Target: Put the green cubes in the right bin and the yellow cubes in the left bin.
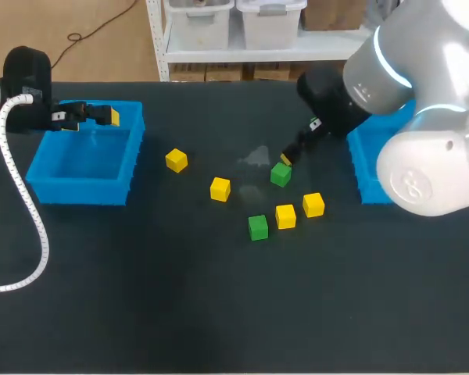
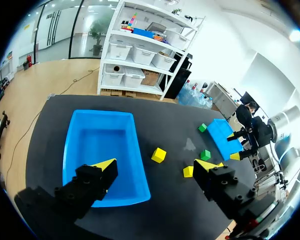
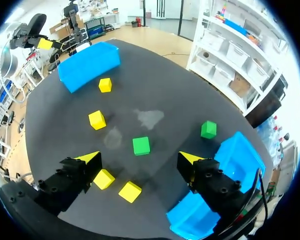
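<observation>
Plainly, the sorting looks barely begun: seven cubes lie loose on the table [image 1: 141, 297], and neither bin shows a cube inside.

Take the left bin [image 1: 86, 160] as the marker. Its floor is bare blue, with nothing in it. The left gripper [image 2: 156, 165] hangs directly over it, fingers spread wide and nothing between them.

Near the bin's right wall sits the first yellow cube [image 1: 176, 160]. The second yellow cube [image 1: 220, 188] lies further right of the bin and more toward the front. Further out still come the front green cube [image 1: 257, 227], the middle green cube [image 1: 281, 173] and the third yellow cube [image 1: 285, 216].

The right gripper [image 3: 138, 159] hovers about as far from the bin as the middle green cube and just above it, fingers apart and gripping nothing.

Beyond that lies the back green cube [image 3: 208, 129], which only the wrist views show. The fourth yellow cube [image 1: 313, 205] follows.

Farthest from the left bin stands the right bin [image 3: 237, 150]. What shows of its inside is empty, though the right arm [image 1: 422, 148] covers part of it.

By my judgement, four yellows are left for the left bin and three greens for the right.
</observation>
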`<control>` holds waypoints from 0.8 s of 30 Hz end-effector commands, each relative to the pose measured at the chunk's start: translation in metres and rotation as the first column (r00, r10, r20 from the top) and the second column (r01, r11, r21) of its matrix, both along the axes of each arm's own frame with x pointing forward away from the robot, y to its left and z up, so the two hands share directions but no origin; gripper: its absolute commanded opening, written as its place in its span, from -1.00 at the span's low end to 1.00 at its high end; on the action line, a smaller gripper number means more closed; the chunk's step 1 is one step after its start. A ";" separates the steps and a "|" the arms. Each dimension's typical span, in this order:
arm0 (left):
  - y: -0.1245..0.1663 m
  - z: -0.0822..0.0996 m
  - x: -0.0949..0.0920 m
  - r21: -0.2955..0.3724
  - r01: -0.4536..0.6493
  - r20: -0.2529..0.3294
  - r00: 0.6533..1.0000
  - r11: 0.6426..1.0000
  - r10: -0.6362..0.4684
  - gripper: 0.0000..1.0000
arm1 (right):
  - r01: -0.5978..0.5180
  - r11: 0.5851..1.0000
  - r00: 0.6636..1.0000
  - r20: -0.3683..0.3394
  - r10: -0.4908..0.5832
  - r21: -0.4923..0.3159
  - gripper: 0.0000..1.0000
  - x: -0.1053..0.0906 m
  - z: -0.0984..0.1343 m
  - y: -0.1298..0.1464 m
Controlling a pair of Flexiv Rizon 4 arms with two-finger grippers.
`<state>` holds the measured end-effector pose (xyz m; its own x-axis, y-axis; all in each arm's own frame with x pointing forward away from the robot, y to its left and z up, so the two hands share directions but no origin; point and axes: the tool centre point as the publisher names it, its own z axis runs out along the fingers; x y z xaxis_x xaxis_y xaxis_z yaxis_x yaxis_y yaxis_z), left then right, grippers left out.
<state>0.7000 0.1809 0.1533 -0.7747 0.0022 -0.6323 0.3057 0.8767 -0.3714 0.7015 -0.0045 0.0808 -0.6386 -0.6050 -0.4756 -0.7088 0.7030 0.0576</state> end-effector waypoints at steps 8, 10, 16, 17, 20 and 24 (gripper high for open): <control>0.002 -0.002 0.000 -0.011 0.007 0.008 1.000 1.000 -0.007 1.00 | 0.030 0.996 1.000 0.000 -0.030 -0.082 1.00 0.016 -0.050 0.028; 0.002 -0.002 0.000 -0.011 0.007 0.008 1.000 1.000 -0.007 1.00 | 0.031 0.994 1.000 0.003 -0.031 -0.109 1.00 0.021 -0.056 0.030; 0.002 -0.002 0.000 -0.011 0.007 0.008 1.000 1.000 -0.007 1.00 | 0.043 0.987 0.999 -0.006 -0.045 -0.155 1.00 0.034 -0.071 0.032; 0.002 -0.002 0.000 -0.011 0.007 0.008 1.000 1.000 -0.007 1.00 | 0.045 0.986 0.999 -0.008 -0.047 -0.159 1.00 0.035 -0.073 0.033; 0.002 -0.002 0.000 -0.011 0.007 0.008 1.000 1.000 -0.007 1.00 | 0.040 0.984 0.999 -0.007 -0.042 -0.175 1.00 0.037 -0.077 0.036; 0.002 -0.002 0.000 -0.011 0.007 0.008 1.000 1.000 -0.007 1.00 | 0.049 0.979 0.999 -0.010 -0.052 -0.196 1.00 0.045 -0.086 0.033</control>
<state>0.7000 0.1809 0.1533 -0.7748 0.0022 -0.6323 0.3056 0.8767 -0.3714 0.7397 0.0258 0.0006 -0.6727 -0.6542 -0.3456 -0.6782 0.7320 -0.0655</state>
